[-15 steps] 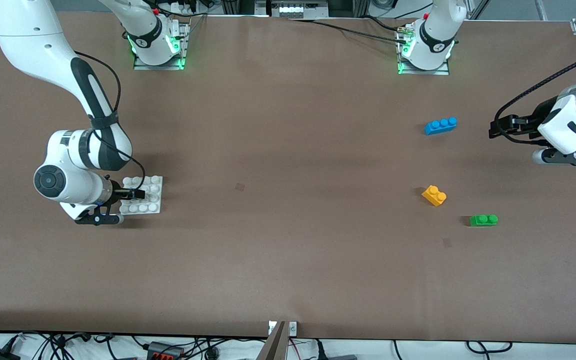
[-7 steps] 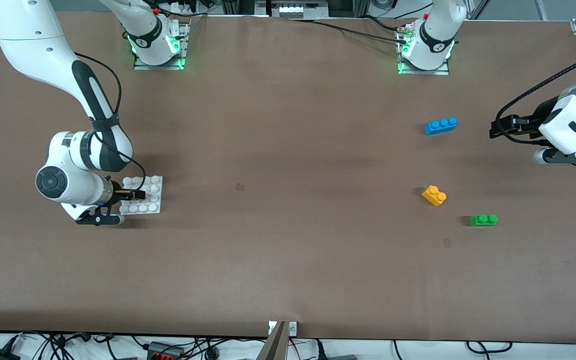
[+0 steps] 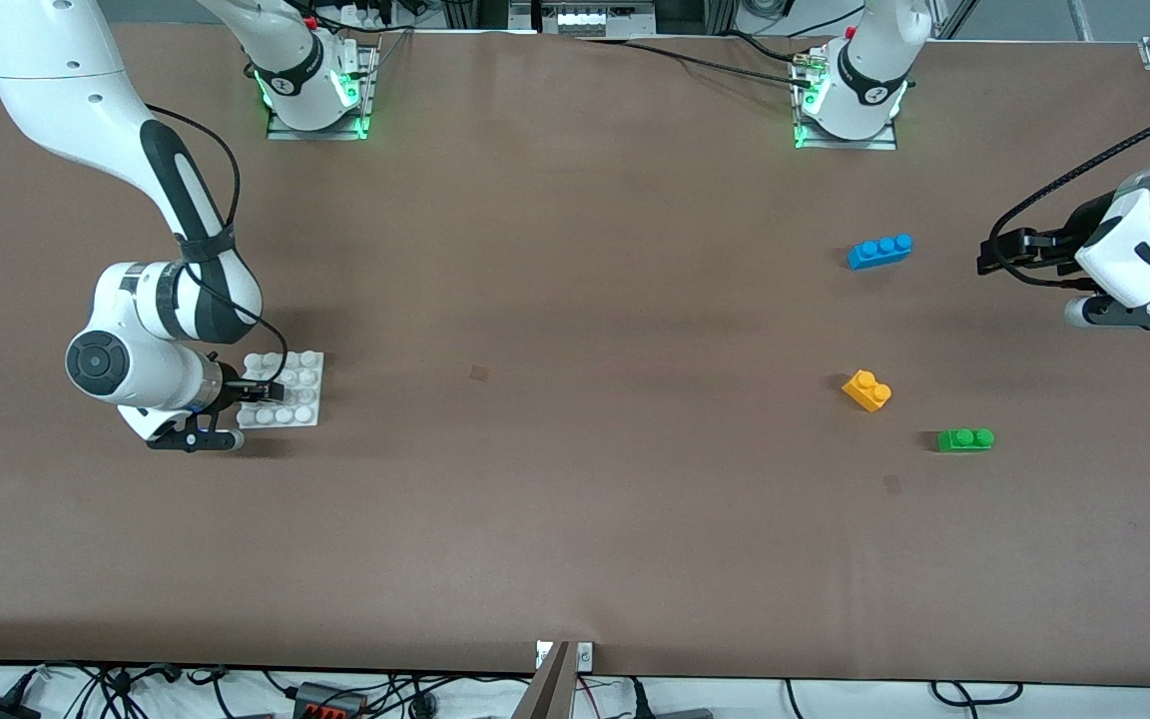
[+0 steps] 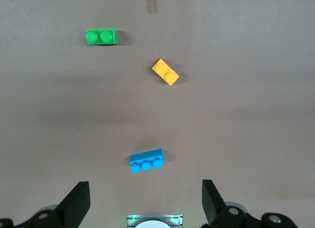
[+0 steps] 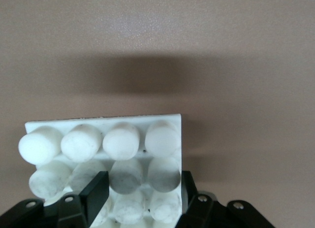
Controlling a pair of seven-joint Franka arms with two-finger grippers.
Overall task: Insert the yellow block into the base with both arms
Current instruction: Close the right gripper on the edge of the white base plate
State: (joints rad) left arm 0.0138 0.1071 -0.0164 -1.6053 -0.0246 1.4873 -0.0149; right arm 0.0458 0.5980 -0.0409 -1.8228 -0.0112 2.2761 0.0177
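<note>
The white studded base (image 3: 300, 384) lies flat on the table toward the right arm's end. My right gripper (image 3: 271, 388) is low over its edge, closing on the base (image 5: 103, 139). One finger sits between stud rows and the other against the plate's side, as the right gripper (image 5: 143, 181) shows in its wrist view. The yellow block (image 3: 866, 389) lies loose on the table toward the left arm's end, also in the left wrist view (image 4: 165, 72). My left gripper (image 3: 999, 255) hangs open and empty in the air, over bare table beside the blue brick; its own view shows the left gripper (image 4: 145, 188) wide apart.
A blue three-stud brick (image 3: 879, 251) lies farther from the front camera than the yellow block. A green two-stud brick (image 3: 965, 439) lies slightly nearer, toward the left arm's end. Both appear in the left wrist view, blue brick (image 4: 146, 160) and green brick (image 4: 101, 37).
The right gripper has begun closing its fingers on the base and its wrist has shifted slightly. The left arm and the bricks have not moved.
</note>
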